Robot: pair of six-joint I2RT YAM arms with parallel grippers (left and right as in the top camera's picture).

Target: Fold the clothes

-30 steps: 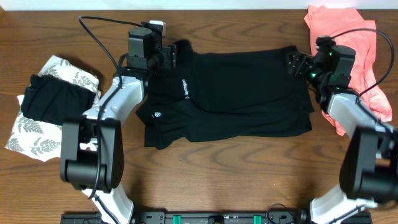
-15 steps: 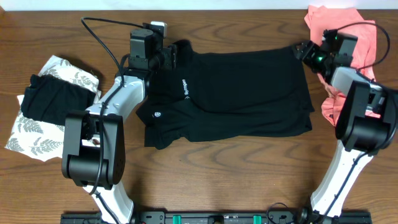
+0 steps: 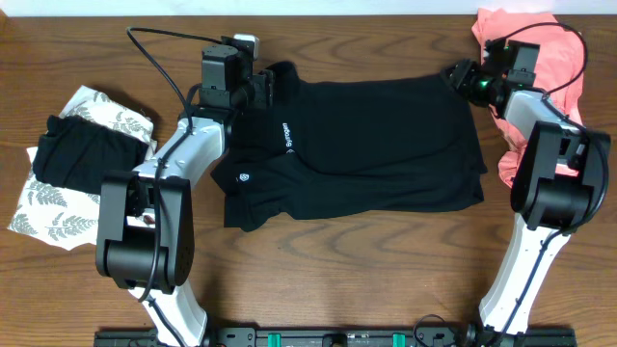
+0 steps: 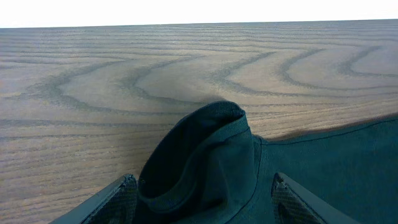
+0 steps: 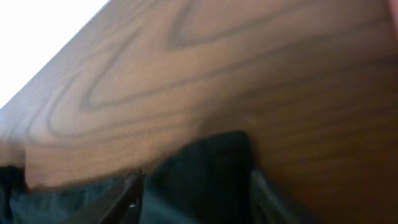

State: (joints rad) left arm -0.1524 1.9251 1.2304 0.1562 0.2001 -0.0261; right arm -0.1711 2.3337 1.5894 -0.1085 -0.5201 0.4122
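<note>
Black shirt (image 3: 376, 145), white chest lettering (image 3: 286, 136) unreadable

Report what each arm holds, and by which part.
Left gripper: jaws straddle the black shirt at a sleeve. Right gripper: jaws straddle its far hem corner. Whether either actually pinches the cloth cannot be told.

Matt cloth shirt (image 3: 376, 145), grained wood table (image 3: 386, 280) (smooth)
</note>
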